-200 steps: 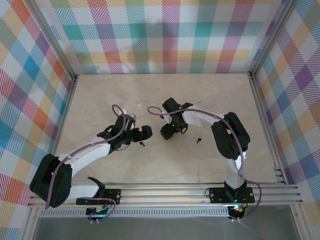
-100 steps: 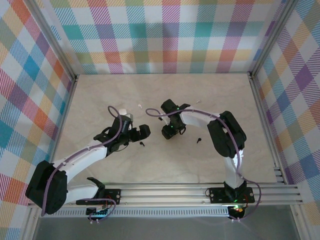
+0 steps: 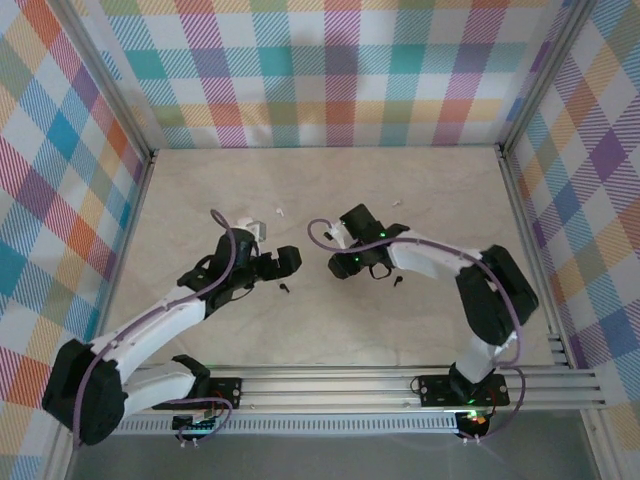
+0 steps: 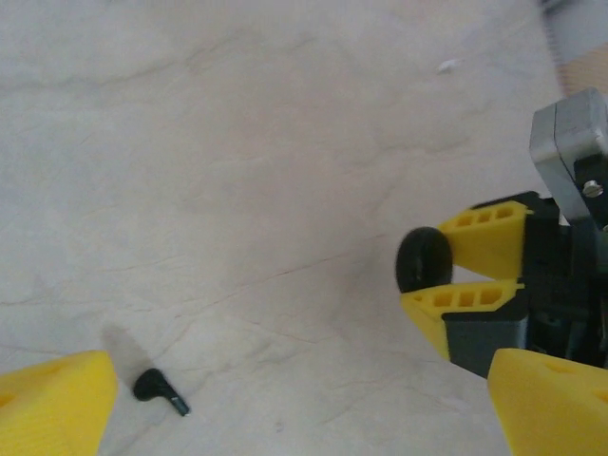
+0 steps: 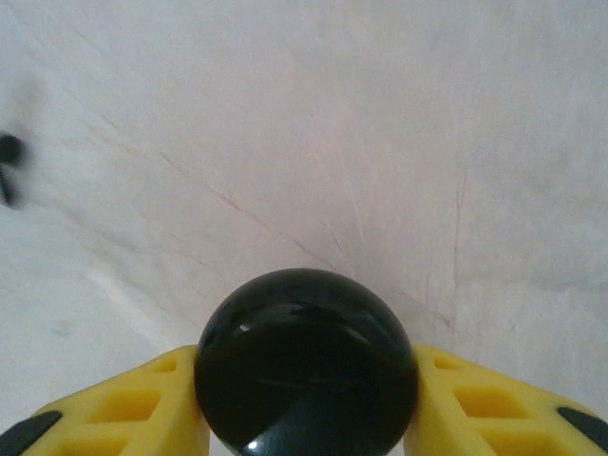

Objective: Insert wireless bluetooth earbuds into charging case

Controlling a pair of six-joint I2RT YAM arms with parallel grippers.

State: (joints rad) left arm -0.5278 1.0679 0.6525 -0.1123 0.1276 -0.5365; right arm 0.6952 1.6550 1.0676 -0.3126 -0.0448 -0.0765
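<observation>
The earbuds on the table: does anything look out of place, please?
They lie scattered: one black earbud near the open left gripper, a second black earbud by the right arm, two white earbuds farther back. The right gripper grips a black rounded object.

The left arm (image 3: 165, 318) and right arm (image 3: 432, 260) are white with black joints, purple cables and yellow ribbed fingers (image 5: 475, 399).
</observation>
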